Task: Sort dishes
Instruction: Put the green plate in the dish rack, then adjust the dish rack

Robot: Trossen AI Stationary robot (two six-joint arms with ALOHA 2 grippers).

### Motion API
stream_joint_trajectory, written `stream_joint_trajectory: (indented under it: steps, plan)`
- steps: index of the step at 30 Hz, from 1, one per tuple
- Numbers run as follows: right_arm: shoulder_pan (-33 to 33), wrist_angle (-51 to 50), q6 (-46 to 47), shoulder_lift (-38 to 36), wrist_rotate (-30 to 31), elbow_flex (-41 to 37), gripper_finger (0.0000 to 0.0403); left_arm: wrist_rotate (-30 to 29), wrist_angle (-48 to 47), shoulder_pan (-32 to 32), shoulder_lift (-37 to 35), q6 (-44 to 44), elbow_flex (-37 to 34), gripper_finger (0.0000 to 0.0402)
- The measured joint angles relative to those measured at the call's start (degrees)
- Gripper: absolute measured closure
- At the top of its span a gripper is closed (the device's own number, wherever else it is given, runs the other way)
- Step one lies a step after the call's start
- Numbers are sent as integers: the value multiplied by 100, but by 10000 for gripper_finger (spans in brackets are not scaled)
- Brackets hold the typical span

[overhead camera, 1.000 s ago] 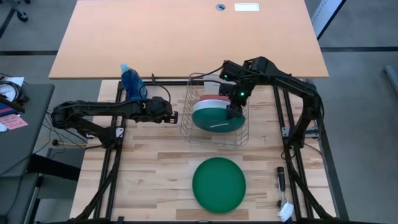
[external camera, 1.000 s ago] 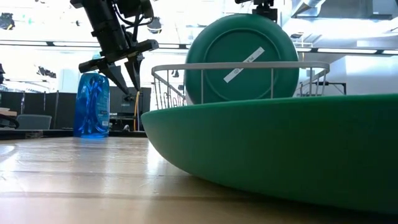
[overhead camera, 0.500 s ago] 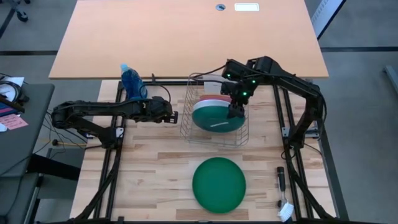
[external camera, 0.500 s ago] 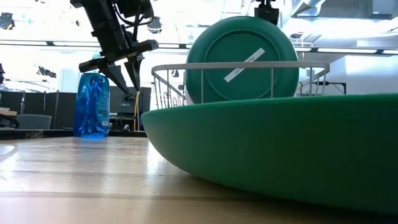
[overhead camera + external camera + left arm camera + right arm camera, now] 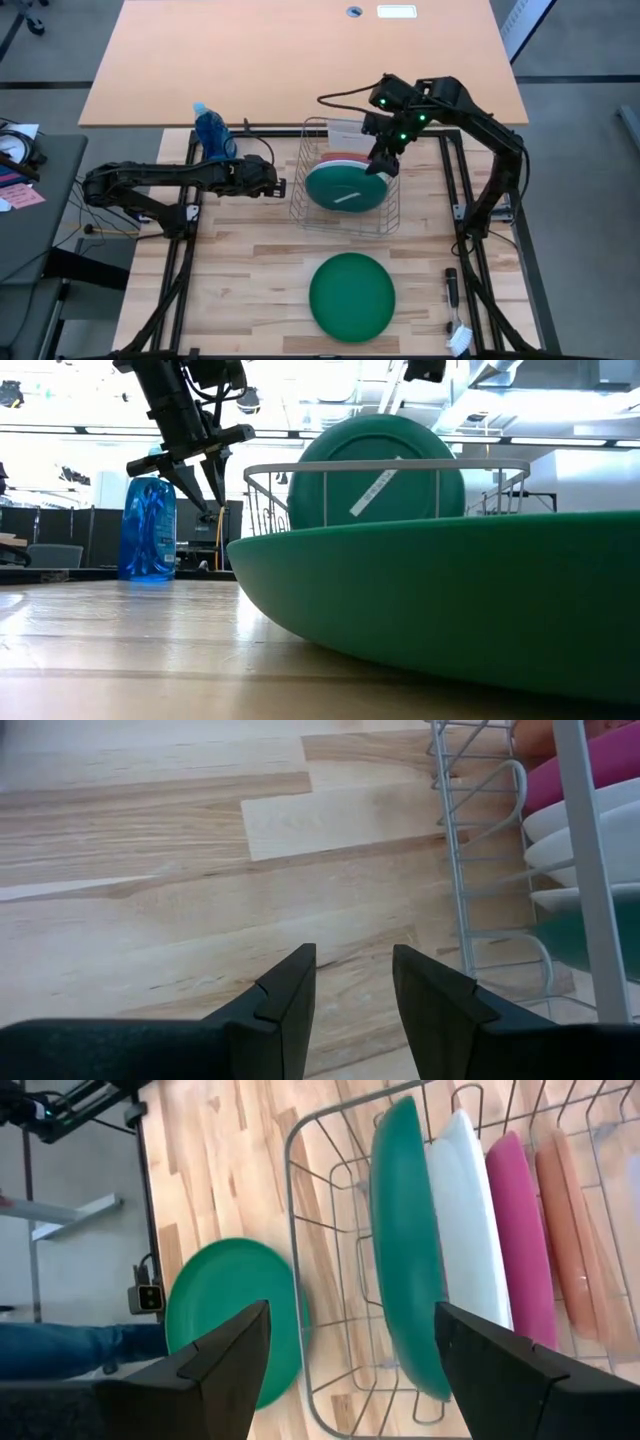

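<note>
A wire dish rack (image 5: pixel 300 208) stands mid-table with several dishes on edge in it. The nearest is a dark green plate (image 5: pixel 345 188) (image 5: pixel 405 1250), and behind it come a white plate (image 5: pixel 465 1230), a magenta plate (image 5: pixel 520 1240) and a salmon plate (image 5: pixel 570 1230). A second green plate (image 5: pixel 352 297) lies flat near the table's front edge. My right gripper (image 5: pixel 382 165) (image 5: pixel 352 1308) hangs open above the rack's right side, clear of the plates. My left gripper (image 5: pixel 283 187) (image 5: pixel 355 952) waits open just left of the rack.
A blue spray bottle (image 5: pixel 211 130) stands at the far left of the table. A dark-handled tool (image 5: pixel 452 290) lies by the right front edge. Bare wood stretches between the rack and the flat green plate, and left of that plate.
My right gripper has risen and drawn back toward the table's far right, away from the green plate in the rack. That plate now sits a little lower in the rack and has turned slightly, as its label shows.
</note>
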Motion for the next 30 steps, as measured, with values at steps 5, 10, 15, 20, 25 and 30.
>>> stream_joint_trajectory:
  steps: [5, 10, 15, 20, 25, 30]
  plan:
    - [0, -7, -58, 6, 1, 14, 121, -9, 2, 0, 0, -105, 0, 272]
    - [15, -8, -72, 2, -17, 14, 121, -22, 2, 0, 0, -157, 0, 272]
    - [65, -6, -103, -26, -162, 14, 121, -84, 4, 3, 0, -108, -1, 272]
    - [51, -7, 274, -119, -135, 14, 121, -89, 73, 25, 0, -37, -2, 272]
    - [-48, 14, 809, -297, 530, -370, 121, -156, 305, 90, 21, 142, -2, 272]
    - [-593, -9, 589, -1007, 1223, -1971, 121, 20, 500, 286, 96, 254, -11, 272]
